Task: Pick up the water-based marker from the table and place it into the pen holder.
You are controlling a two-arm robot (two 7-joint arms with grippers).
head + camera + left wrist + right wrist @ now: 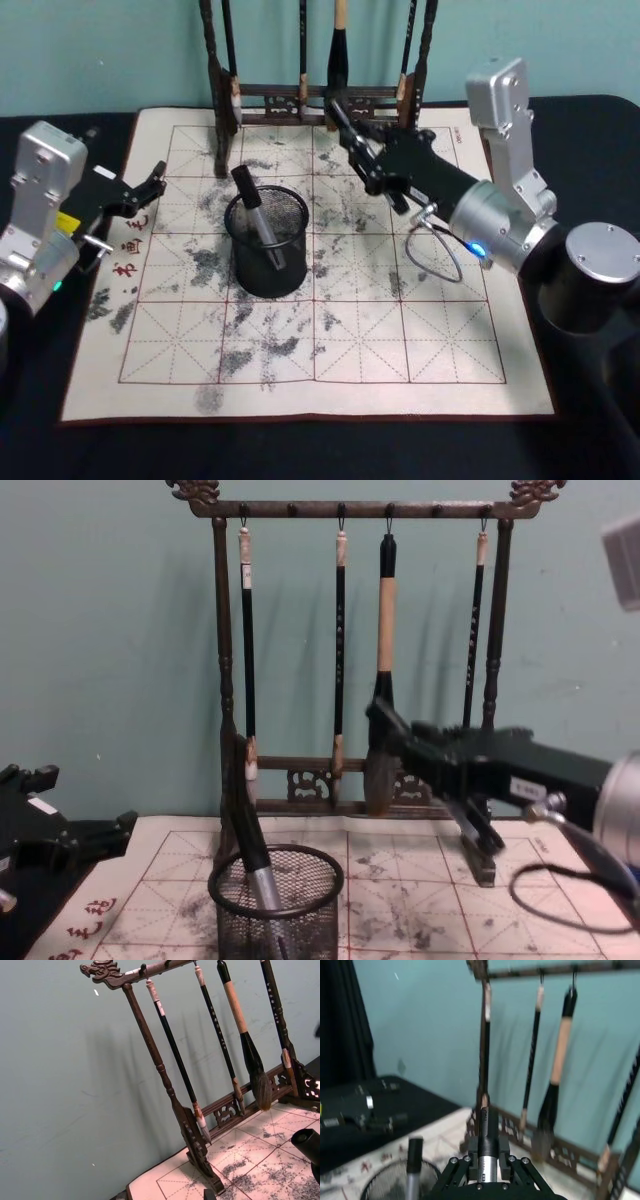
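Note:
The pen holder [266, 262], a round black mesh cup, stands on the left half of the felt mat, and a dark marker [258, 218] leans inside it. It also shows in the chest view, pen holder [276, 908] with the marker [262, 882] in it. My right gripper [352, 138] hovers above the mat to the right of and behind the holder, shut on a second water-based marker [488, 1132], black with a silver band, which points toward the brush rack. In the chest view the right gripper [385, 728] is higher than the holder's rim. My left gripper [148, 186] rests open at the mat's left edge.
A tall dark wooden brush rack [340, 510] with several hanging brushes [384, 630] stands along the mat's far edge, close behind my right gripper. The ink-stained gridded mat [400, 340] covers the black table. A silver-topped cylinder [603, 252] sits at the right.

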